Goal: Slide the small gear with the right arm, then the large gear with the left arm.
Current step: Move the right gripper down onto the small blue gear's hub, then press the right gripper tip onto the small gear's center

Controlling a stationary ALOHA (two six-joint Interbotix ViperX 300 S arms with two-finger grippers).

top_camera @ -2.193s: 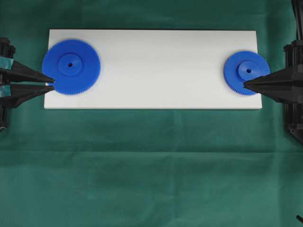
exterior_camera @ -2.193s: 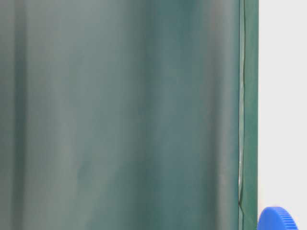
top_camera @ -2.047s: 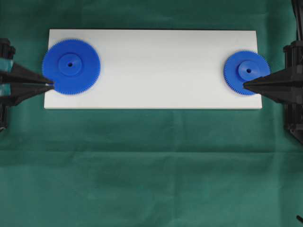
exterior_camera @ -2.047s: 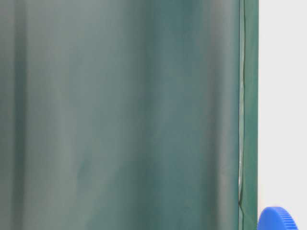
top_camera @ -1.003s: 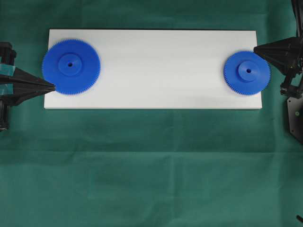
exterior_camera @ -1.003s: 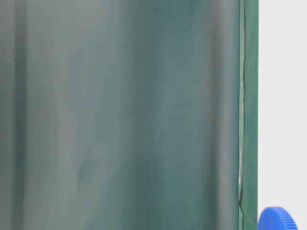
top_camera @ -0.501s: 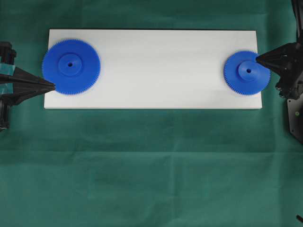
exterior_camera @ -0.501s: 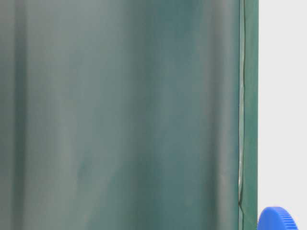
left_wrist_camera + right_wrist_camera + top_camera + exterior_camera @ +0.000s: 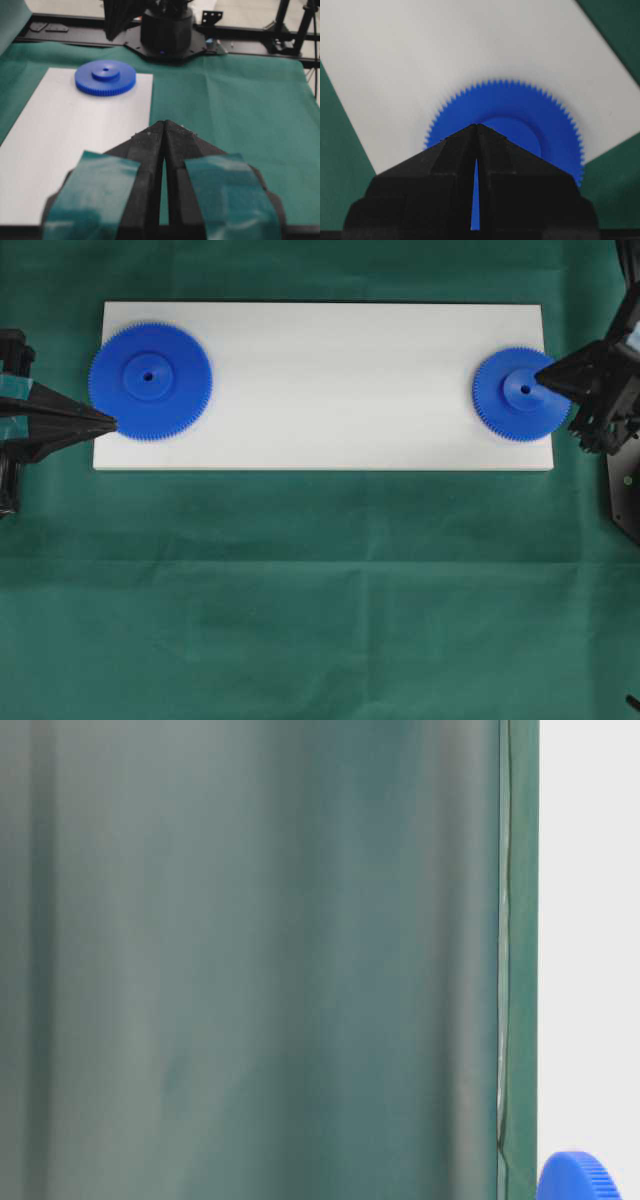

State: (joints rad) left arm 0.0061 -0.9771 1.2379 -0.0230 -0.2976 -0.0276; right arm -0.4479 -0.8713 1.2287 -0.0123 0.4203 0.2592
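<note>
The small gear lies flat at the right end of the white board. My right gripper is shut, and its pointed tip is over the gear's raised hub, coming in at a slant from the right. In the right wrist view the shut tip covers part of the hub of the small gear. The large gear lies at the board's left end. My left gripper is shut, its tip at the gear's lower left rim. The left wrist view has the shut tip and the far small gear.
Green cloth covers the table around the board. The right arm's base stands behind the small gear. In the table-level view a blue gear's edge rests on the white board.
The left gripper closed its fingers beside the large gear and then stayed still. The right gripper came down from higher up, turning as it went, and has come over the small gear's hub.
</note>
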